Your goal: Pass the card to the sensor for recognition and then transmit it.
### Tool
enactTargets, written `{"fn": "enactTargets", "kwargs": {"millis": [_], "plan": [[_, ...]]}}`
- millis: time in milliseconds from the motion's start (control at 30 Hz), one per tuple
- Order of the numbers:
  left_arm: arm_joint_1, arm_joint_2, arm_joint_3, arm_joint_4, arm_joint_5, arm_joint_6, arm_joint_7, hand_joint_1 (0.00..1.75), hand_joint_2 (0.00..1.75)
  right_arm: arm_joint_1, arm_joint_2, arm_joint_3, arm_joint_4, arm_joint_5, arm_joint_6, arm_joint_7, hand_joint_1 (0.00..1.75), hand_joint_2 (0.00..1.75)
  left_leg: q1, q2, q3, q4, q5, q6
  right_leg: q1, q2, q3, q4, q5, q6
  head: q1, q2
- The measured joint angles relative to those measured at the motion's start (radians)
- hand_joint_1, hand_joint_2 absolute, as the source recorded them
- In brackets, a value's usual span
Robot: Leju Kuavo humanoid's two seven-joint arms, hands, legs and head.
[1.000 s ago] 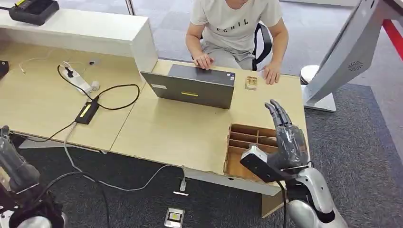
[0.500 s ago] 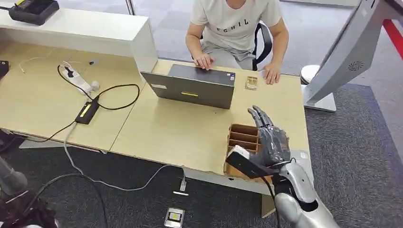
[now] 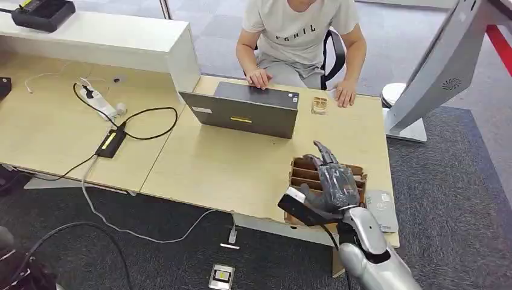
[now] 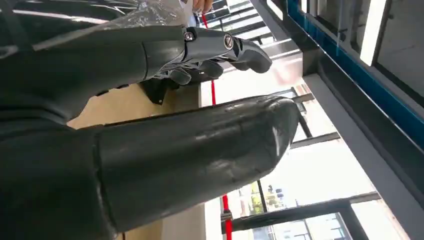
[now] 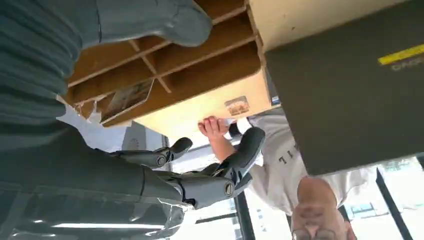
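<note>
the card (image 5: 129, 98) lies flat in the divided wooden tray (image 3: 302, 175); the empty, spread-fingered right hand (image 3: 334, 181) above risks snagging a divider.

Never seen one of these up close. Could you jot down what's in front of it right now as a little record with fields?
Right hand: open, above the wooden divider box
Card: lying in one compartment of the box
Grey device: on the desk, beside the box
Laptop: open, facing the seated person
Left hand: holds nothing
</note>
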Motion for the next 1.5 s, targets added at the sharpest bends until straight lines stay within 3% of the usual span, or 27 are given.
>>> {"fn": "enactTargets", "kwargs": {"millis": [167, 300, 800, 1133, 1167, 1233, 1267, 1500], "plan": [[0.000, -0.007, 0.000, -0.006, -0.003, 0.000, 0.000, 0.00, 0.00, -0.039, -0.003, -0.041, 0.020, 0.018, -0.069, 0.012, 0.12, 1.75, 0.000, 0.000, 0.001, 0.000, 0.000, 0.000, 0.000, 0.000, 0.000, 0.000, 0.000, 0.000, 0.000, 0.000], [0.000, -0.009, 0.000, -0.007, 0.004, 0.000, 0.000, 0.00, 0.00, -0.051, -0.010, -0.079, 0.019, 0.039, -0.086, 0.023, 0.12, 1.75, 0.000, 0.000, 0.001, 0.000, 0.000, 0.000, 0.000, 0.000, 0.000, 0.000, 0.000, 0.000, 0.000, 0.000], [-0.002, -0.015, 0.017, -0.010, 0.017, 0.000, -0.015, 0.00, 0.00, -0.018, -0.029, -0.130, 0.034, 0.005, -0.029, 0.021, 0.19, 1.75, 0.000, 0.000, 0.001, 0.000, 0.000, 0.000, 0.000, 0.000, 0.000, 0.000, 0.000, 0.000, 0.000, 0.000], [-0.008, -0.015, 0.019, -0.010, 0.019, 0.000, -0.003, 0.00, 0.00, 0.030, -0.035, -0.131, 0.026, -0.046, -0.025, 0.020, 0.40, 1.75, 0.000, 0.000, 0.001, 0.000, 0.000, 0.000, 0.000, 0.000, 0.000, 0.000, 0.000, 0.000, 0.000, 0.000], [-0.008, -0.014, 0.019, -0.010, 0.019, 0.000, -0.001, 0.00, 0.00, 0.032, -0.036, -0.132, 0.024, -0.047, -0.024, 0.023, 0.56, 1.75, 0.000, 0.000, 0.001, 0.000, 0.000, 0.000, 0.000, 0.000, 0.000, 0.000, 0.000, 0.000, 0.000, 0.000], [-0.009, -0.014, 0.018, -0.010, 0.024, 0.000, 0.002, 0.00, 0.00, 0.036, -0.043, -0.135, 0.018, -0.047, -0.024, 0.037, 0.61, 1.75, 0.000, 0.000, 0.001, 0.000, 0.000, 0.000, 0.000, 0.000, 0.000, 0.000, 0.000, 0.000, 0.000, 0.000], [-0.009, -0.013, 0.018, -0.010, 0.028, 0.000, 0.005, 0.00, 0.00, 0.039, -0.048, -0.137, 0.016, -0.046, -0.025, 0.042, 0.73, 1.75, 0.000, 0.000, 0.001, 0.000, 0.000, 0.000, 0.000, 0.000, 0.000, 0.000, 0.000, 0.000, 0.000, 0.000], [-0.018, -0.003, 0.018, -0.008, 0.033, 0.000, 0.009, 0.00, 0.00, 0.052, -0.072, -0.151, 0.011, -0.035, -0.062, 0.074, 0.98, 1.75, 0.000, 0.001, 0.001, 0.000, 0.000, 0.000, 0.000, 0.001, 0.000, 0.000, 0.000, 0.000, 0.000, 0.000]]}}
